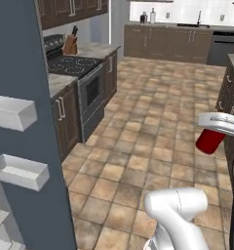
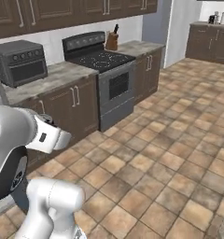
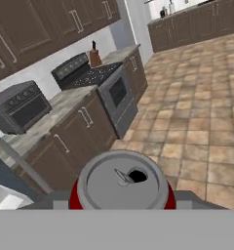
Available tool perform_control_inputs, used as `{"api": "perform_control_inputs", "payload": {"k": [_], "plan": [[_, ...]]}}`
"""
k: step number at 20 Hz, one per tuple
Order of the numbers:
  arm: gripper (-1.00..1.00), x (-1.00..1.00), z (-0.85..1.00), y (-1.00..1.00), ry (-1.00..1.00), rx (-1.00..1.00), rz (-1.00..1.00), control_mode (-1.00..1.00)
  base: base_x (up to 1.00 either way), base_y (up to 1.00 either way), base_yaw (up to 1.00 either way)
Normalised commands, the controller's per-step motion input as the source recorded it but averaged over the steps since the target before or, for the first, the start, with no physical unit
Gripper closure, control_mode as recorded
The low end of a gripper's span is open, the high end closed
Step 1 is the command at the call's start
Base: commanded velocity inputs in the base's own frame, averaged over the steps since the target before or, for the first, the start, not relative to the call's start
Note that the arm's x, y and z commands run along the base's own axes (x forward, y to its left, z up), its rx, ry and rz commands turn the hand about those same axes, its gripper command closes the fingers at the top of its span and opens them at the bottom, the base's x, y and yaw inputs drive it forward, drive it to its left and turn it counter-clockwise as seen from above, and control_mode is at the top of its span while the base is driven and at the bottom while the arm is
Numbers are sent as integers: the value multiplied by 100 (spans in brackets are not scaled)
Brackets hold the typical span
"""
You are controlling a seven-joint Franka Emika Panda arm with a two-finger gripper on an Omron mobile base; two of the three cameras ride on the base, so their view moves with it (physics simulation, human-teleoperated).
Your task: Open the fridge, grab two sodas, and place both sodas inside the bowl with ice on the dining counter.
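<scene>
Above tiled floor (image 1: 153, 122), the gripper (image 1: 214, 128) carries a soda can (image 1: 209, 140)

A tiled floor (image 1: 153, 122) of brown and tan squares runs through the kitchen. Along one wall a grey stone counter (image 2: 53, 77) tops dark brown cabinets, with a black toaster oven (image 2: 19, 60) standing on it. Past the black stove (image 2: 99, 59), another stretch of counter carries a wooden knife block (image 2: 112, 41).
</scene>
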Motion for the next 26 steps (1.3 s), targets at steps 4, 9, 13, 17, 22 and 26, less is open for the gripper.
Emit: {"api": "perform_control_inputs", "payload": {"k": [4,9,13,17,22,26], "plan": [[100,0,0,0,0,0,0,100,48,-87,-48],[100,0,0,0,0,0,0,100,91,-48,-36],[100,0,0,0,0,0,0,100,100,-19,-27],[100,0,0,0,0,0,0,100,100,3,-32],[100,0,0,0,0,0,0,100,100,20,-36],[100,0,0,0,0,0,0,100,98,48,-39]]}}
